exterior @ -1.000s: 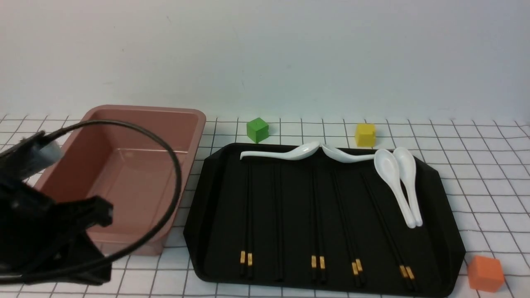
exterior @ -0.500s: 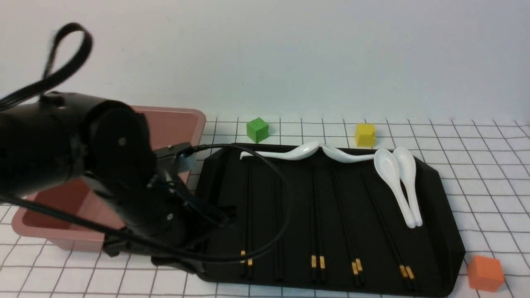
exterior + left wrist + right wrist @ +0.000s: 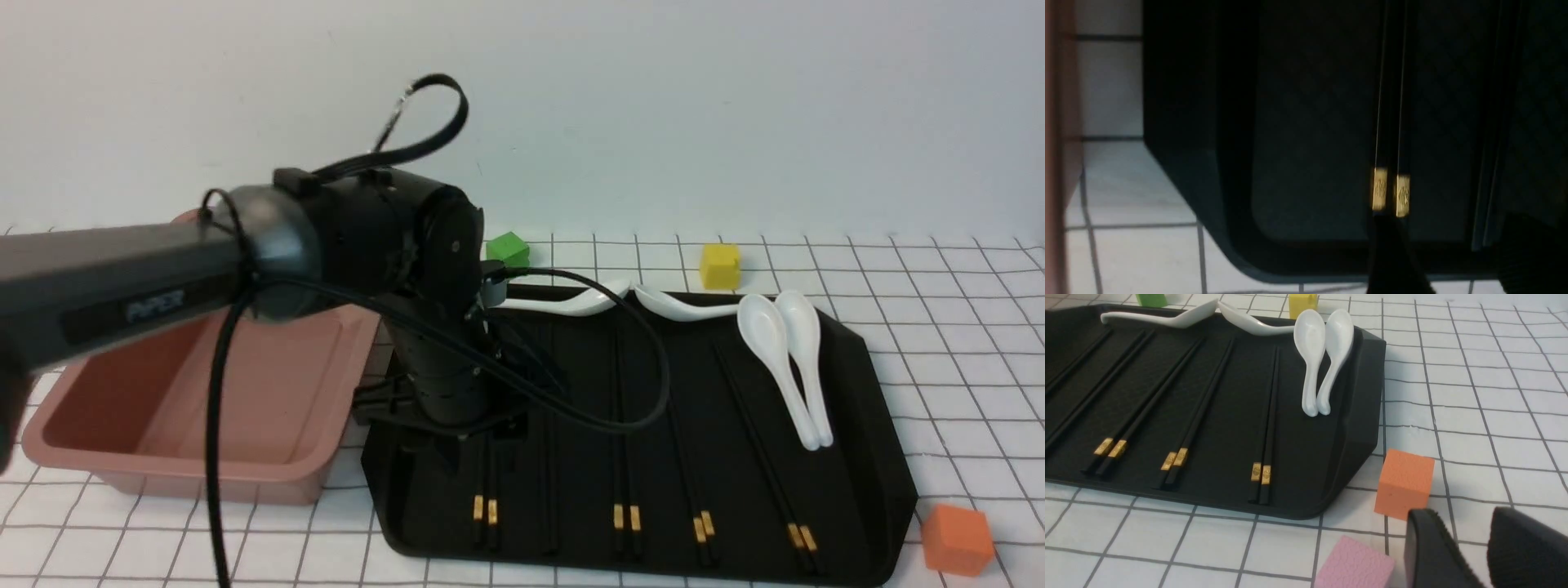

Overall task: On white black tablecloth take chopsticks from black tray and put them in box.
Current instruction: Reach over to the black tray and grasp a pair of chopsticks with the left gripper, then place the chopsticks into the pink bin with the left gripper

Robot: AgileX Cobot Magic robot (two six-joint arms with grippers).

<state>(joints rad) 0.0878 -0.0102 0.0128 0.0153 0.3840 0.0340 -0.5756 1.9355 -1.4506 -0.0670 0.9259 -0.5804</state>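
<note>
The left arm (image 3: 122, 286) is a dark grey tube lettered PIPER, ending in a glossy black rounded wrist joint (image 3: 392, 245); black cables (image 3: 433, 106) loop from it. The right pincer (image 3: 1468, 526) has black, finely ribbed fingers (image 3: 1429, 555).

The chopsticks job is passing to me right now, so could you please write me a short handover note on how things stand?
Left tool: open, empty, over the left side of the black tray, by the leftmost chopsticks.
Right tool: open, empty, off the tray near the orange cube.
Box: left of the tray on the tablecloth; its visible part holds no chopsticks.
Done: nothing delivered.
Left: every pair, all lying on the tray with the white spoons.
</note>
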